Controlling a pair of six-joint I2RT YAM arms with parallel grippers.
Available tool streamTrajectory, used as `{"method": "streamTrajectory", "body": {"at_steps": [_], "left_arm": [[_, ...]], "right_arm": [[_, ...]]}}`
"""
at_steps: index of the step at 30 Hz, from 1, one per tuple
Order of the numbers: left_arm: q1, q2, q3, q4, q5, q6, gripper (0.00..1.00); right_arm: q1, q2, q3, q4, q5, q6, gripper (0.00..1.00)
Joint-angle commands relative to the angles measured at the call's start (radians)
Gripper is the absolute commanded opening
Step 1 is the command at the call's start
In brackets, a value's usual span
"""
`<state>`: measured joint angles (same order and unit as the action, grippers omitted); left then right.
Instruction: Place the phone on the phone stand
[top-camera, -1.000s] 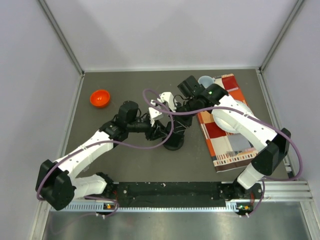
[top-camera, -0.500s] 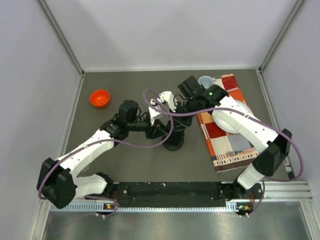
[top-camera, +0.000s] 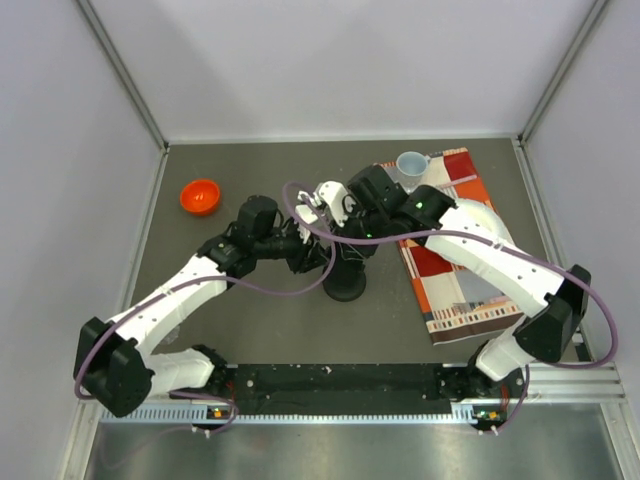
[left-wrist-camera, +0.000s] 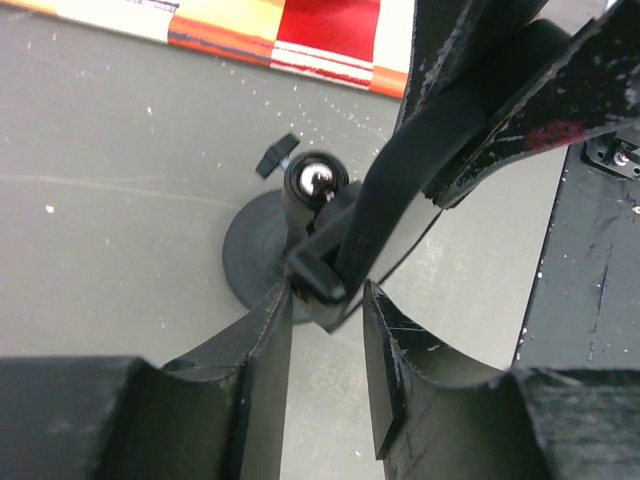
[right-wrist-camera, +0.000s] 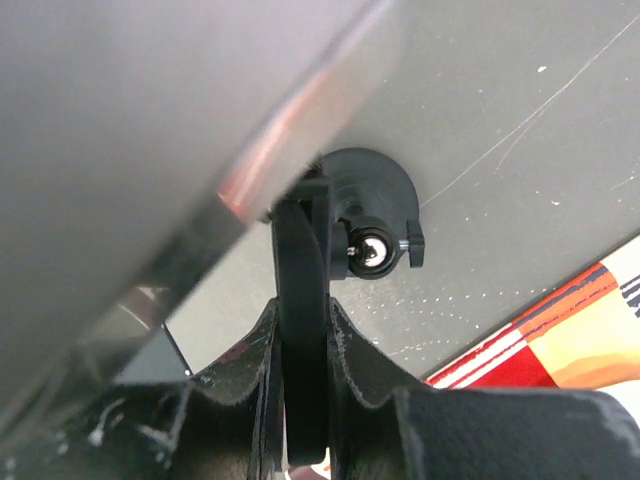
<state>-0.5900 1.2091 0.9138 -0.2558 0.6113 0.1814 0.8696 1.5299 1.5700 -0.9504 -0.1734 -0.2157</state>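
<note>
r gripper (right-wrist-camera: 302, 318) is clamped tight on the phone (left-wrist-camera: 395, 200), tilted w/ its lower end at the top of the phone stand (left-wrist-camera: 255, 250). l gripper (left-wrist-camera: 326, 295) straddles that spot, jaws apart; i cant tell if they grip.

text: none legible | labels, brands: none legible | numbers, signs: none legible

Grey table (top-camera: 220, 330), pale walls (top-camera: 330, 60) (perhaps plain panels).
</note>
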Motion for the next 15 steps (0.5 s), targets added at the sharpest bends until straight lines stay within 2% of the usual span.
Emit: {"method": "streamTrajectory", "body": {"at_steps": [1,5,7,12,15], "left_arm": [[-0.022,-0.063,-0.019,-0.014,0.028,-0.220,0.00],[-0.022,-0.069,-0.027,0.000,-0.025,-0.253,0.00],[-0.024,-0.077,-0.038,0.001,0.000,-0.261,0.00],[-0.022,-0.134,-0.049,0.029,-0.054,-0.283,0.00],[-0.016,-0.189,-0.042,-0.013,-0.062,-0.289,0.22]], "right_arm": [[0.032,0.021,-0.039,0.059,0.132,-0.093,0.00],[0.032,0.038,0.010,0.032,0.170,-0.067,0.00],[0.037,0.044,0.019,0.013,0.170,-0.062,0.00],[0.032,0.030,-0.019,0.019,0.010,-0.132,0.00],[0.029,0.024,-0.024,0.016,-0.077,-0.174,0.00]]}}
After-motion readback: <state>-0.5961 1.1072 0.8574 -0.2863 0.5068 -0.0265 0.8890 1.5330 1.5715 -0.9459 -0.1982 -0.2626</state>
